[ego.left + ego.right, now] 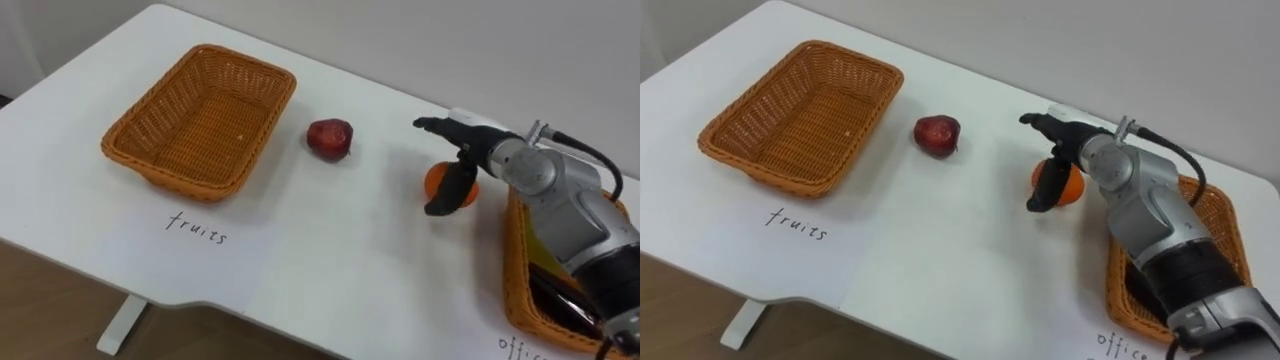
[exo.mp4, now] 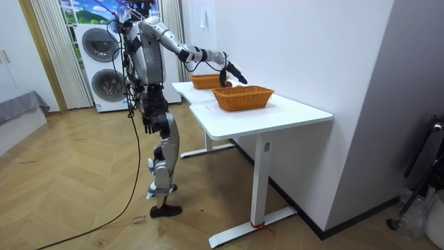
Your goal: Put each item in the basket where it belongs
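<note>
Right hand (image 1: 1068, 142) — spread open over the orange (image 1: 1070, 188), nothing gripped (red apple (image 1: 938, 135) sits beside the fruits basket (image 1: 760, 170)).

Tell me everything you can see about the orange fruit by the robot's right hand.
The orange is a small round fruit with smooth, bright orange skin. It sits on the white table, apart from the red fruit and near the right-hand wicker basket. The right hand is open over it, with the thumb hanging across its front and the fingers stretched above. I cannot tell whether they touch it.
</note>
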